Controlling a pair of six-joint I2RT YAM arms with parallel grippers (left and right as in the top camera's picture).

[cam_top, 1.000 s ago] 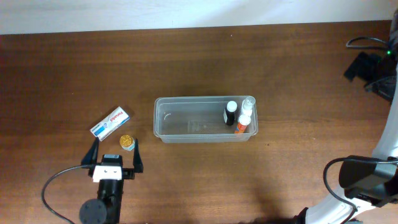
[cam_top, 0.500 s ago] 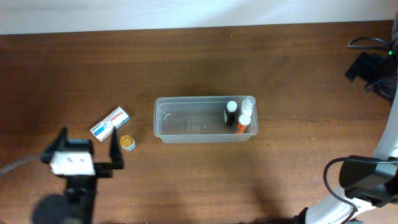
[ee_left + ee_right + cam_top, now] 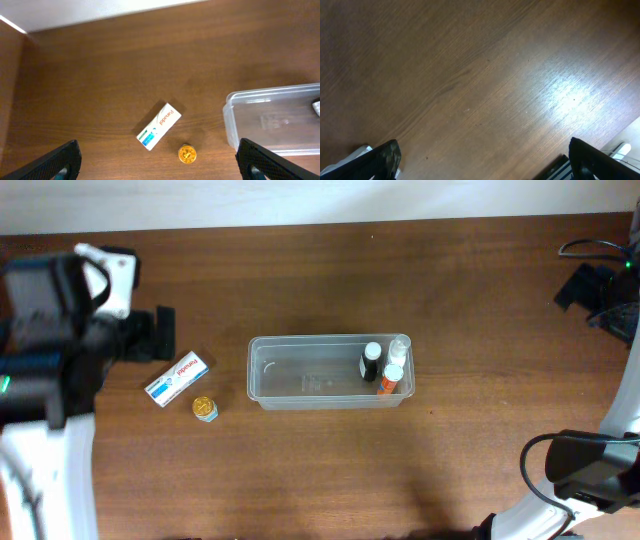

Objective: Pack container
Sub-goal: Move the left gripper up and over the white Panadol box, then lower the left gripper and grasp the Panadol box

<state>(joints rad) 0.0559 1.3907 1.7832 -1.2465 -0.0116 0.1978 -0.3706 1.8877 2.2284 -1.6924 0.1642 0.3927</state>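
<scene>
The clear container (image 3: 300,380) sits mid-table. At its right end stand a white-capped black bottle (image 3: 371,362), a clear bottle (image 3: 399,346) and an orange-labelled bottle (image 3: 389,380). A white-and-blue box (image 3: 177,378) and a small gold-lidded jar (image 3: 204,408) lie on the table left of it. My left gripper (image 3: 100,330) is raised high over the left side, open and empty. Its wrist view looks down between the fingers (image 3: 160,167) at the box (image 3: 159,126), the jar (image 3: 187,154) and the container's left end (image 3: 235,112). My right gripper (image 3: 482,160) is open over bare wood.
The right arm (image 3: 600,290) and its cables sit at the table's far right edge, and its base (image 3: 590,470) at the lower right. A pale wall runs along the table's back edge (image 3: 100,12).
My left arm has risen from low beside the gold-lidded jar and swung up and back to the left. It holds nothing. The objects and the right arm have not moved.
</scene>
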